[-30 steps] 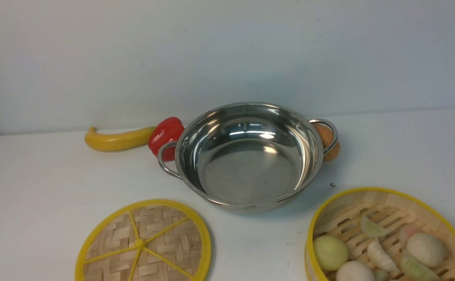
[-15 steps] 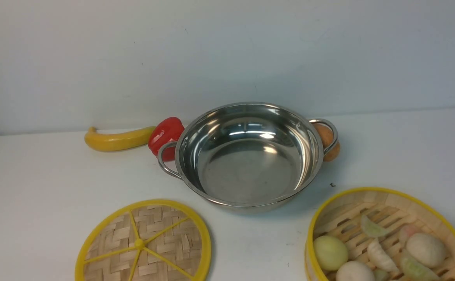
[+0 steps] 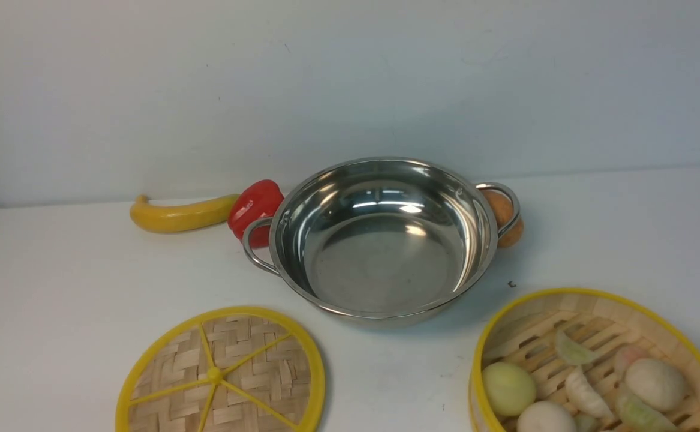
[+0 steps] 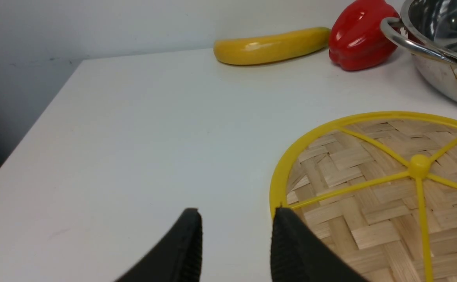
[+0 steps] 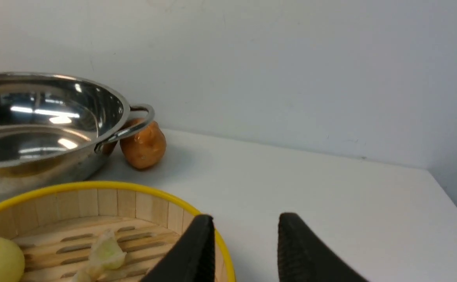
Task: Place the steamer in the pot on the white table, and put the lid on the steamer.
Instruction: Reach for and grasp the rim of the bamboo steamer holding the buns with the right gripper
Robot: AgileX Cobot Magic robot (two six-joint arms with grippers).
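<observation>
– So, where is the steamer (image 3: 583, 291) at this moment?
– On the table (image 3: 56, 288), near side, at the robot's right. It stands upright and the picture edge cuts it partly. Inside, on the slatted bottom, lie toy foods: a pale green ball (image 3: 508, 388), a white bun (image 3: 655, 384) and some dumplings (image 3: 583, 393). It is not in the pot (image 3: 379, 264). The pot stands further back, approx. in the middle. The two are near but apart.
– And the lid?
– The lid (image 3: 221, 375) lies flat on the table, near side at the left, knob and spokes up. It is also apart from the pot.
– The grippers?
– Only the wrist views show them. Right gripper (image 5: 246, 219): jaws parted w/ a moderate gap, holding nothing. One finger shows in front of the steamer's yellow rim, the other over bare table outside it. Whether it touches the rim, I cannot tell. Left gripper (image 4: 236, 219): the same, jaws parted, nothing held. One finger shows at the lid's edge, the other over the table beside it.
– Other things?
– A red pepper (image 3: 255, 207) is just beside the pot's left handle, and the end of a yellow banana (image 3: 182, 215) meets the pepper. A brown potato (image 3: 501, 210) sits behind the right handle; touching or not, I cannot tell. A small dark speck (image 3: 511, 284) lies btw. pot and steamer.
</observation>
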